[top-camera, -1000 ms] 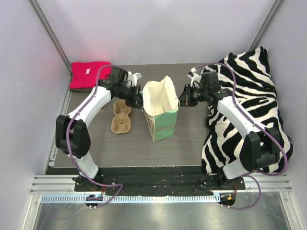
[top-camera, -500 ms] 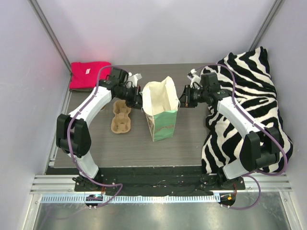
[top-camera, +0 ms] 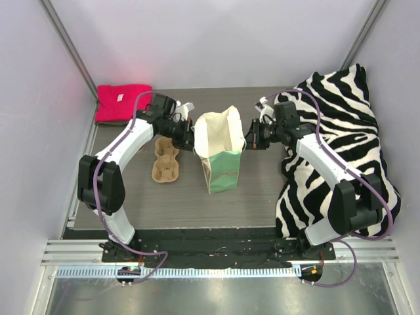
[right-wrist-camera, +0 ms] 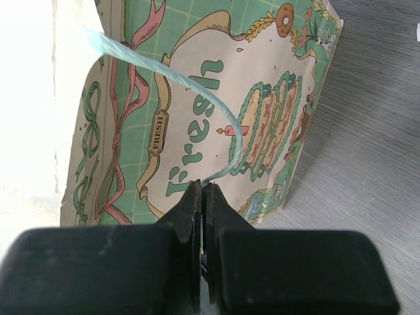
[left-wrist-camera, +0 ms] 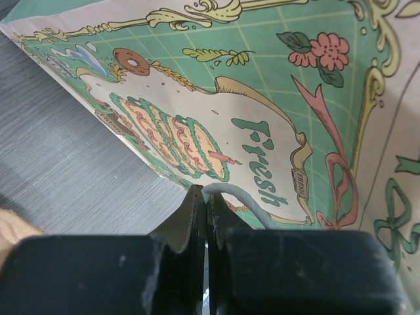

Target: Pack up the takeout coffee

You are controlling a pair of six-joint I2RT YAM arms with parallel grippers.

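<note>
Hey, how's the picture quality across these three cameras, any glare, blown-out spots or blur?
Top external: sharp, evenly lit, glare on the metal strip at the bottom. Right wrist: left side blown out white, paper bag print clear. Left wrist: print crisp, near fingers dark and soft.

— What can you read from the wrist cameras?
— On the white-and-green printed paper bag [left-wrist-camera: 275, 79] you see "Fresh" in large green script, next to the drawn cake [left-wrist-camera: 177, 141]. A small ribbon scroll [left-wrist-camera: 299, 181] beside it carries "FRESH" in capitals.
— And the red folded cloth [top-camera: 121, 103]?
— Its white tag [top-camera: 120, 97] is too small for you to read.
</note>
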